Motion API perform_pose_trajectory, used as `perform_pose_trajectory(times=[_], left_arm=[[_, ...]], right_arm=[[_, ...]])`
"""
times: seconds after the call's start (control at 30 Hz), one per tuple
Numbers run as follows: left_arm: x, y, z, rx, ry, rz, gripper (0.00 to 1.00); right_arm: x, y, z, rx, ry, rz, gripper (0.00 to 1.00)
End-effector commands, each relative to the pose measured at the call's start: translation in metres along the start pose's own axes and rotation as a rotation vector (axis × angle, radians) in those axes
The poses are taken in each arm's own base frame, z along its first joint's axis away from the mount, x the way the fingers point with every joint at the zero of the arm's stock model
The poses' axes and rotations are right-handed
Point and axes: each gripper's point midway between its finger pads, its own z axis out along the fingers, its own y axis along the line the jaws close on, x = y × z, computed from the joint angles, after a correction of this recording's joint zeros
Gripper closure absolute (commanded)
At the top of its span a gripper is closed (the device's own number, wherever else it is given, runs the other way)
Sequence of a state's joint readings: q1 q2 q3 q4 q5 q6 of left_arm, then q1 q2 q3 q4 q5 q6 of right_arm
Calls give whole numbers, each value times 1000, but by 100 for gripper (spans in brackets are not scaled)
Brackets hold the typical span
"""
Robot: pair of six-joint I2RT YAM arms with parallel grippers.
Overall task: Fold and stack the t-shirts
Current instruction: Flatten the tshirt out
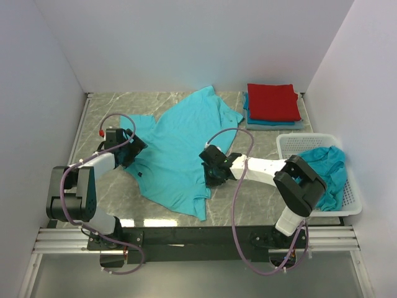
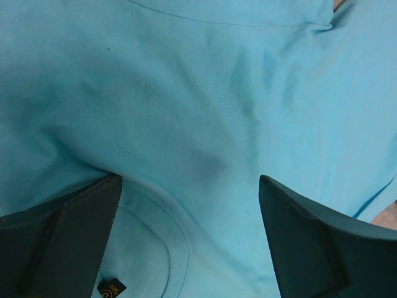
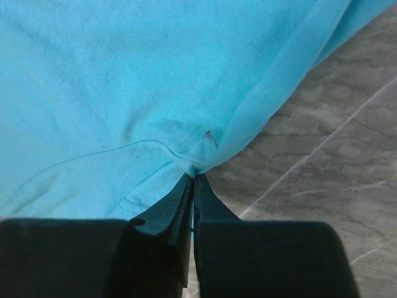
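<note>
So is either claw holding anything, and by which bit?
The right gripper is pinched shut on the edge of the turquoise t-shirt. The left gripper stands open over it, holding nothing.

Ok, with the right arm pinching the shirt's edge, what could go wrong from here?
1. The right gripper has its jaws shut on only a small bunch at the edge of the turquoise t-shirt; a pull could slip it free.
2. The left gripper hangs with jaws open over the collar, holding nothing, so a one-sided pull may drag and crumple the shirt rather than fold it.
</note>
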State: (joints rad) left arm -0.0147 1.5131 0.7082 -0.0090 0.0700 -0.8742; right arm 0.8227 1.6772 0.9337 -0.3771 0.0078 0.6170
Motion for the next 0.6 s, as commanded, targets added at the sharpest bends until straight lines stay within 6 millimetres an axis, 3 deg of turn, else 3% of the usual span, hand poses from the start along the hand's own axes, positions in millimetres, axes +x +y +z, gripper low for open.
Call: perform_pose_trajectory(times=[0.0, 0.2, 0.37, 0.57], left_arm=[[7, 30, -3, -112, 8, 36, 1], [-7, 37, 0, -165, -40, 58, 1], [-7, 39, 5, -173, -33, 78, 1], [-4, 39, 11, -165, -14, 95, 1]], right_arm=[[26, -24, 4, 89, 47, 19, 98], [52, -49, -16, 143, 72, 53, 100], [87, -72, -35, 171, 115, 103, 100], [122, -84, -46, 137, 160, 164, 96]])
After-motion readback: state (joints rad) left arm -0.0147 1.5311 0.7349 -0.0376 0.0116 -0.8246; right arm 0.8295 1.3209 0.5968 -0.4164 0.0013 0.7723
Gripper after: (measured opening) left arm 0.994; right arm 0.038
